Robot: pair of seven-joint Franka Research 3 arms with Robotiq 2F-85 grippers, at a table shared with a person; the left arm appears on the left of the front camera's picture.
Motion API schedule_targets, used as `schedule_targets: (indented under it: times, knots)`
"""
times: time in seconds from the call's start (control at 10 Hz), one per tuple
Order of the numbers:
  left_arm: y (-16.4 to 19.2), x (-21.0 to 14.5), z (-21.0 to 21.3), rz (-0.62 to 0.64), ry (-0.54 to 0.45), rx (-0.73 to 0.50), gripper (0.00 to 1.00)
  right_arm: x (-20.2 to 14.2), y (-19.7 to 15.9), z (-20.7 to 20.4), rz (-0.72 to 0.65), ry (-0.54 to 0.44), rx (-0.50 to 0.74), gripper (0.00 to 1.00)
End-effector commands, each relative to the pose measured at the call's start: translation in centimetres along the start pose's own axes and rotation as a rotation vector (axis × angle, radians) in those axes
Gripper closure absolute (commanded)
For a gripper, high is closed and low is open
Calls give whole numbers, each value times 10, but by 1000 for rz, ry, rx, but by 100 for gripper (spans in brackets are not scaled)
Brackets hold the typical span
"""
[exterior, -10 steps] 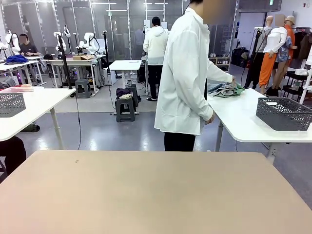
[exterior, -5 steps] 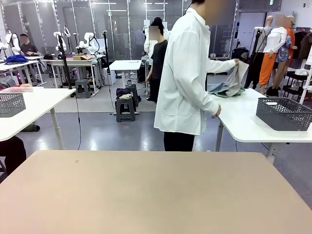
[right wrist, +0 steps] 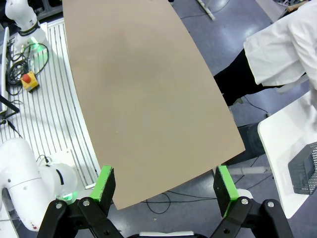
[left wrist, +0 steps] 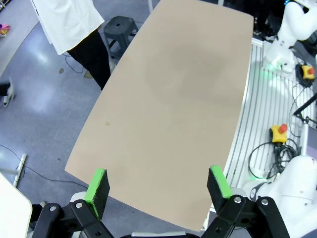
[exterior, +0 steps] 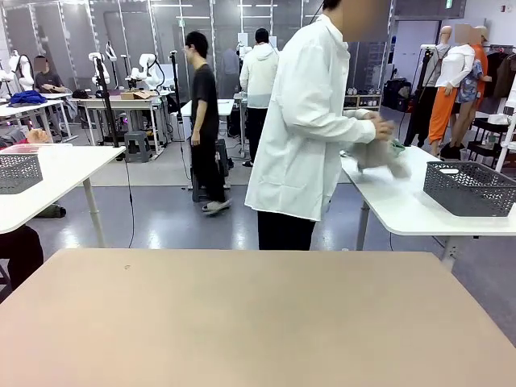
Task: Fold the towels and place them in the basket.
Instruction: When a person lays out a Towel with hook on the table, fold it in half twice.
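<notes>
Across the beige table (exterior: 242, 322), a person in a white coat (exterior: 306, 121) faces a white side table (exterior: 403, 205) and holds a grey-beige towel in both hands above it. The dark grey lattice basket (exterior: 470, 188) stands on that side table to the right of the towel, and its corner shows in the right wrist view (right wrist: 304, 168). My left gripper (left wrist: 158, 183) hangs open high over the beige table (left wrist: 173, 99), nothing between its green pads. My right gripper (right wrist: 165, 183) is open too, high over the same table (right wrist: 143, 89).
A second grey basket (exterior: 18, 172) sits on a white table at the far left. A passer-by in black (exterior: 205, 121) walks behind the person. Robot bases and cables (left wrist: 290, 29) line the beige table's near side.
The person picked a towel up from the pile on the side table and now holds it bunched in both hands. A passer-by in black walked left. Both grippers stayed put.
</notes>
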State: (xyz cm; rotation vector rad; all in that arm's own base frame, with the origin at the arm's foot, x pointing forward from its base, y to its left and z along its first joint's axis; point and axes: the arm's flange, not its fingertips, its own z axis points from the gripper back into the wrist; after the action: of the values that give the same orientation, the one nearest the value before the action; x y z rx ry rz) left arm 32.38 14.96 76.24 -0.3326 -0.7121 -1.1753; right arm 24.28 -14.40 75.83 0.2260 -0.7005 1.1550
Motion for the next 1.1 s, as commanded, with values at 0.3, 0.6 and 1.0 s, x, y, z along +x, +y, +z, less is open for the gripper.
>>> schedule_targets:
  times: [0.3,0.6,1.0]
  knots:
    - [0,1,0,-1,-8,3,0,-1,1,1,-3,-10,-1,0]
    - [0,1,0,-1,-8,3,0,-1,1,1,-3,-10,-1,0]
    - [0,1,0,-1,-8,3,0,4,-1,2,2,-10,6,0]
